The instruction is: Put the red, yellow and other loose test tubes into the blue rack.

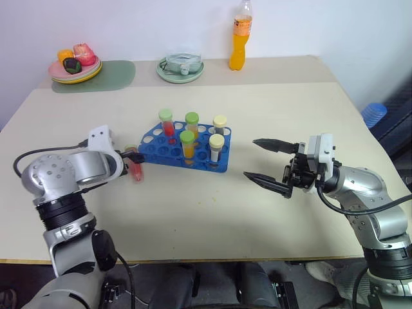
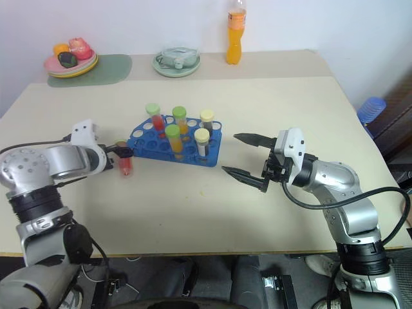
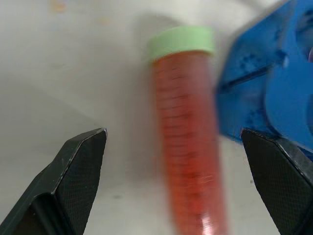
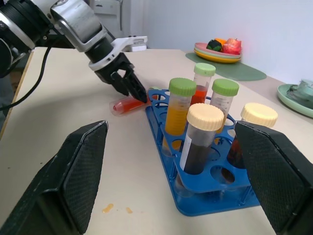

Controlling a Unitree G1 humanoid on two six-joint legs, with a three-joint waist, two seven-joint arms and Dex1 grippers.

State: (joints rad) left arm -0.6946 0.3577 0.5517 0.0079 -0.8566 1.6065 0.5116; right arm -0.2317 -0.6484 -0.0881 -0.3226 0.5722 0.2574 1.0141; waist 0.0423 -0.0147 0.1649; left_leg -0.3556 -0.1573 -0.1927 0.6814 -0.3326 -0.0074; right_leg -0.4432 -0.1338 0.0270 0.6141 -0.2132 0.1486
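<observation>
Pale beige surface [image 1: 212,206] against a white wall carries all items. At its middle stands the bright blue plastic rack with rows of round holes [image 1: 168,153], holding five capped tubes upright: three green-capped ones with red or yellow-orange liquid and two cream-capped ones with dark liquid. One loose clear tube of red liquid with a green cap [image 3: 188,142] lies flat on the surface just beside the rack's left end, not inserted.

Left gripper [image 4: 128,88] points down over this tube, its black fingers spread wide on either side of it, released, with no contact seen. Right gripper [image 1: 269,165] hovers level to the right of the rack, well apart from it, fingers parted and holding nothing.

Along the far edge sit a plate of toy food [image 1: 74,68] on a green mat, a pale green round dish [image 1: 180,67] and a tall orange drink bottle [image 1: 240,38].
</observation>
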